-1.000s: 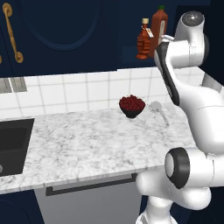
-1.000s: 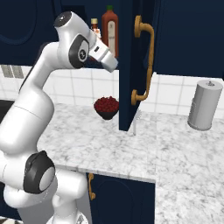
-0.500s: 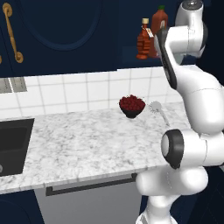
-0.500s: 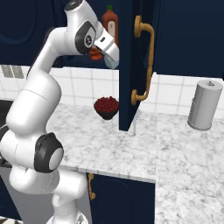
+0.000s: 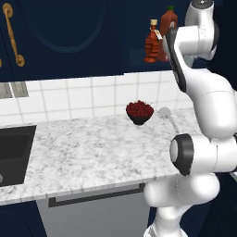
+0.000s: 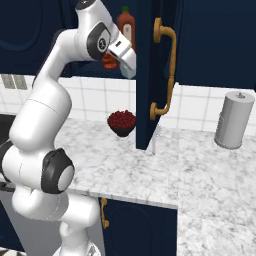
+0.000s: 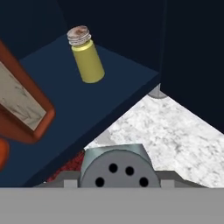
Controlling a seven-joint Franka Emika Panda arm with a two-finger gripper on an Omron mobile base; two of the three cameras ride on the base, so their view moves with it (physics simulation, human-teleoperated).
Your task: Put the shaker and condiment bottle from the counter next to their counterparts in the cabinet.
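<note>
Hand [image 7: 117, 183] clamped the small grey-capped shaker [image 7: 117, 168] by its sides near the navy cabinet shelf [image 7: 87, 109]; light, rigid, probably slippery, so it wanted a low grip.

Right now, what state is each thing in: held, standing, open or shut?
shaker: gripped in the jaws, not yet on the shelf.
condiment bottle: upright on the cabinet shelf, beside the tall red bottle.
yellow shaker: standing on the shelf.
cabinet door: open.
bowl: filled, on the counter.
paper towel roll: upright.
</note>
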